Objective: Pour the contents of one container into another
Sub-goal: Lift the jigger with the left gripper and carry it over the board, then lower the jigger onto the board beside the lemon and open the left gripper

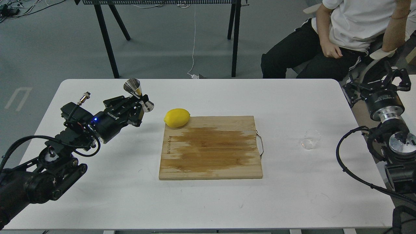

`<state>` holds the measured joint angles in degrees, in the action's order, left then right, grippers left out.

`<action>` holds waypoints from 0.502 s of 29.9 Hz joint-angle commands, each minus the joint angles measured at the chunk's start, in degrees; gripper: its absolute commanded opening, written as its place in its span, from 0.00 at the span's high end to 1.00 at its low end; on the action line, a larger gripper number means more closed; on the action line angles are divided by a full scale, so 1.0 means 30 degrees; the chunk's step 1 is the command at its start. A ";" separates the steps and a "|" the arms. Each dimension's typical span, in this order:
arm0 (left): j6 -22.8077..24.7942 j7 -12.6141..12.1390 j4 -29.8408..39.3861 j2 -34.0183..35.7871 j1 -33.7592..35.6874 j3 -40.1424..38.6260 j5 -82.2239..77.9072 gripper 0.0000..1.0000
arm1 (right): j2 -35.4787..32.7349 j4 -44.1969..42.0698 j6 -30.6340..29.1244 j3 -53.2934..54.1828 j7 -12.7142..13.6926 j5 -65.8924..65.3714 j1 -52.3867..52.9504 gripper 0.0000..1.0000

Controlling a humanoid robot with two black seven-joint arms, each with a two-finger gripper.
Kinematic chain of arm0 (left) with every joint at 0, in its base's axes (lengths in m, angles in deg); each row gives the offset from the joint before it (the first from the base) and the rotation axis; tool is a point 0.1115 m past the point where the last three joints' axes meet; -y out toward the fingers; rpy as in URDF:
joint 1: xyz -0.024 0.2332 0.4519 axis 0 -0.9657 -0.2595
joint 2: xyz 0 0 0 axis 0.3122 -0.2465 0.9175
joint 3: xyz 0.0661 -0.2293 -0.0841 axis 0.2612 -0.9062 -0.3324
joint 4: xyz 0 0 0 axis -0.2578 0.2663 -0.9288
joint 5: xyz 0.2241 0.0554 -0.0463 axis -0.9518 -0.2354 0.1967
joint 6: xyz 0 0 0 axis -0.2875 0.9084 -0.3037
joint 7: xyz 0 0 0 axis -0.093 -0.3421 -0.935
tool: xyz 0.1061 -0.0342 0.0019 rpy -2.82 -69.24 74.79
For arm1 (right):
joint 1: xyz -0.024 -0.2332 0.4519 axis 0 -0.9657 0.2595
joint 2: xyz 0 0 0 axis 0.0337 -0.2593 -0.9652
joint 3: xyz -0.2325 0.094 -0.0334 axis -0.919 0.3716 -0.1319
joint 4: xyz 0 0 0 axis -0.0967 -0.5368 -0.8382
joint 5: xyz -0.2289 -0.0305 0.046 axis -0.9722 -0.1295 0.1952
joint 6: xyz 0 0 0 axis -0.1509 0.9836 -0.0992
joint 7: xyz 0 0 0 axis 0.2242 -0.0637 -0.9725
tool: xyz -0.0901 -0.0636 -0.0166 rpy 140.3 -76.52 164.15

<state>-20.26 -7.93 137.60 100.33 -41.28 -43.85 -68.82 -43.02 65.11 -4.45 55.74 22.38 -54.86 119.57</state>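
My left gripper (pixel 140 101) is shut on the shiny steel jigger (pixel 133 87) at its narrow waist and holds it lifted above the table's left side, tilted a little left, upper cone open upward. The small clear glass cup (pixel 310 139) stands on the white table (pixel 208 201) at the right, between the cutting board and my right arm. My right gripper (pixel 379 81) hovers past the table's far right edge, fingers spread open, holding nothing, well behind the cup.
A wooden cutting board (pixel 211 148) with a wire handle lies mid-table, and a yellow lemon (pixel 177 117) rests at its far left corner. A seated person (pixel 341 35) is behind the table's far right corner. Black table legs stand beyond.
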 commanded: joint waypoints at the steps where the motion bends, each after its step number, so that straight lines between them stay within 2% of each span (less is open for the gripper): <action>1: 0.0153 -0.0411 0.0256 -0.0643 0.1594 0.1792 -0.0971 0.94 | -0.0377 -0.0030 0.0000 0.0014 0.0000 0.0004 -0.0245 0.00; 4: 0.0387 -0.1086 0.0111 -0.2254 0.2652 0.3318 -0.0971 0.94 | -0.0437 -0.0030 0.0000 0.0043 0.0000 0.0004 -0.0275 0.00; 10: 0.1500 -0.1321 -0.0211 -0.3778 0.3708 0.5488 -0.0971 0.94 | -0.0437 -0.0030 0.0000 0.0072 -0.0029 0.0004 -0.0422 0.00; 12: 0.1559 -0.1671 -0.1290 -0.4948 0.3884 0.5899 -0.0971 0.94 | -0.0437 -0.0030 0.0000 0.0130 -0.0001 0.0004 -0.0567 0.00; 15: 0.1559 -0.1761 -0.2903 -0.6240 0.3798 0.6193 -0.0971 0.94 | -0.0553 -0.0030 0.0000 0.0189 0.0000 0.0004 -0.0715 0.00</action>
<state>-15.67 -12.81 133.24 85.25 -29.79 -26.32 -71.75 -44.33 65.02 -4.45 56.19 22.34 -54.85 117.76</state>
